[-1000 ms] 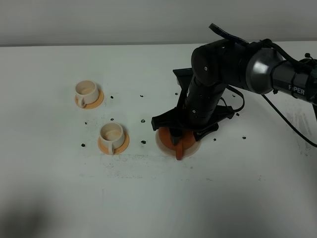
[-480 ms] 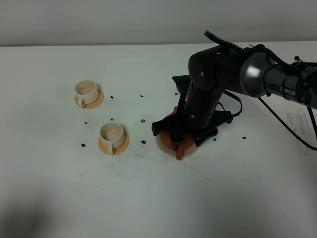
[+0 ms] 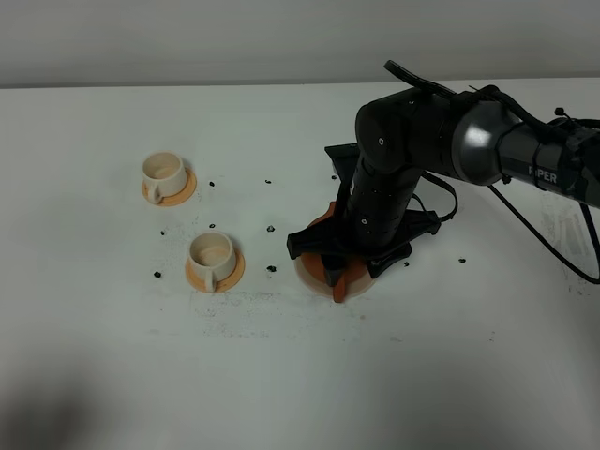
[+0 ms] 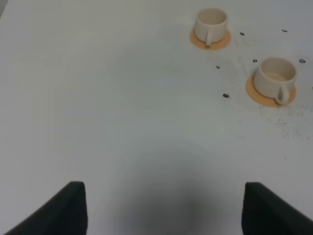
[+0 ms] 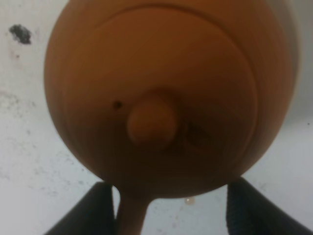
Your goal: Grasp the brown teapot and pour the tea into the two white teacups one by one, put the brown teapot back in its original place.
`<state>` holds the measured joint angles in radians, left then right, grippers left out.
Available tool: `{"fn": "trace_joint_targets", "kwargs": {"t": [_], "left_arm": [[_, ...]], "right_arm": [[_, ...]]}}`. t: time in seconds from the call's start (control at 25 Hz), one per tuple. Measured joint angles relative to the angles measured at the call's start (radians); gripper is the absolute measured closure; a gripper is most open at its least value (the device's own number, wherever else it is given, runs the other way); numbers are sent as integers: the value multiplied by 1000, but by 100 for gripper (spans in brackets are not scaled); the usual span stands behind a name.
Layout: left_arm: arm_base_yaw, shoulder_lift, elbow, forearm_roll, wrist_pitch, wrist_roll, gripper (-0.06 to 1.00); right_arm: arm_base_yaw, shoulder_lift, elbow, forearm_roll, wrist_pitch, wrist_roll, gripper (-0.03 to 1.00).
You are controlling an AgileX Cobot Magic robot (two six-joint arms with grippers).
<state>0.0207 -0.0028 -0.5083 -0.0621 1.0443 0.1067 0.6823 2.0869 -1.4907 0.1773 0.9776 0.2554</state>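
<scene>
The brown teapot (image 3: 340,281) sits on the pale round coaster, its original place (image 3: 307,270), right of centre, mostly hidden under my right arm. My right gripper (image 3: 336,267) reaches down over it. In the right wrist view the teapot (image 5: 156,93) with its knobbed lid fills the picture, and the dark fingers (image 5: 100,210) show on either side of the narrow part jutting from it. The two white teacups (image 3: 163,172) (image 3: 212,253) stand on orange saucers to the left, also seen in the left wrist view (image 4: 211,22) (image 4: 277,76). My left gripper (image 4: 164,210) hovers open over bare table.
Small black specks (image 3: 271,268) are scattered on the white table (image 3: 281,375) between the cups and the coaster. The right arm's black cable (image 3: 553,244) trails off to the right. A shadow lies at the front left corner.
The right arm has shifted slightly left and lower over the teapot, then held still. The cups have not moved.
</scene>
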Motion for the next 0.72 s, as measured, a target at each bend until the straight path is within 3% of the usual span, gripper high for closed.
{"fn": "trace_joint_targets", "kwargs": {"t": [0.2,0.44,0.72], "left_arm": [[0,0,0,0,0,0,28],[0,0,0,0,0,0,28],[0,0,0,0,0,0,28]], "right_arm": [[2,19,0,19,6,-41,58],[4,29,0,32,2,-134,84],[6,29,0,30,2,-194,85]]}}
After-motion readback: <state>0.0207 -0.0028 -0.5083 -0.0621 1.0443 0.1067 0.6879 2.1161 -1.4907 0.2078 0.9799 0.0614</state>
